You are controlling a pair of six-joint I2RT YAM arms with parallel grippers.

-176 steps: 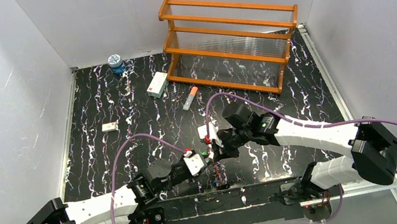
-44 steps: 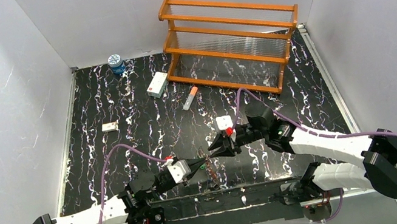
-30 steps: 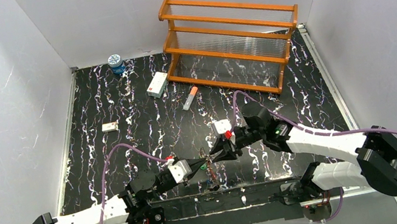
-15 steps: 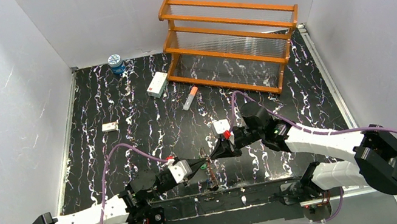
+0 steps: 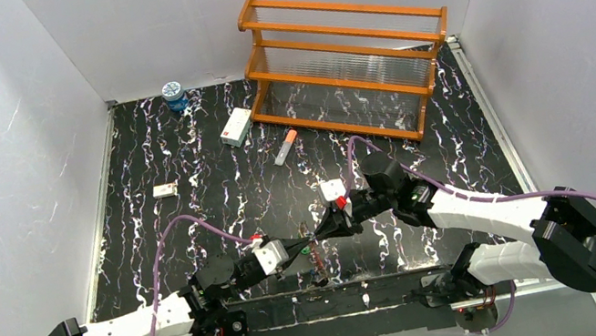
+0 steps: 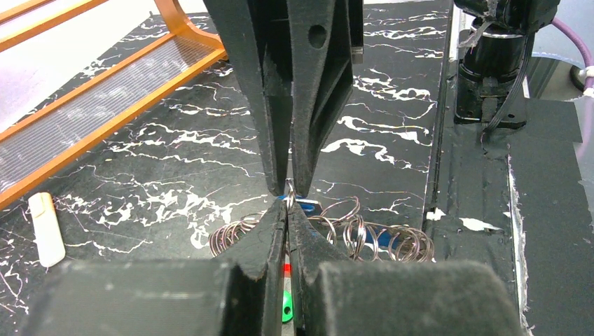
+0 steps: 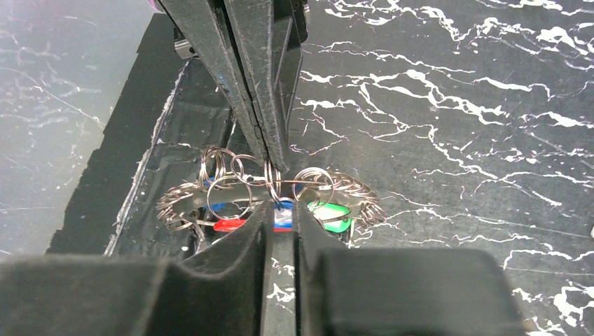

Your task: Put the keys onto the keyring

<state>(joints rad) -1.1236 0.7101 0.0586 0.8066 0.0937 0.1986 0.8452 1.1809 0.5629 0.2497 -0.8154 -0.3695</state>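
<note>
Low over the table's near middle, my left gripper (image 5: 306,246) and right gripper (image 5: 321,234) meet tip to tip. The left gripper (image 6: 287,206) is shut on the keyring (image 6: 286,268), whose thin steel ring shows between its fingers. A bunch of small steel split rings (image 6: 364,238) and keys hangs from it, clear of the table. One key has a green head (image 7: 329,212), another a blue head (image 6: 302,204). The right gripper (image 7: 280,210) stands slightly open, a small ring on edge between its tips.
An orange wooden rack (image 5: 345,62) stands at the back right. A blue jar (image 5: 174,94), a white box (image 5: 236,127), an orange-and-white tube (image 5: 285,147) and a small white tag (image 5: 165,189) lie further back. Black tape (image 5: 328,306) runs along the near edge.
The right gripper has crept a little left, up against the left gripper's tips. The left arm has held still with the keyring.
</note>
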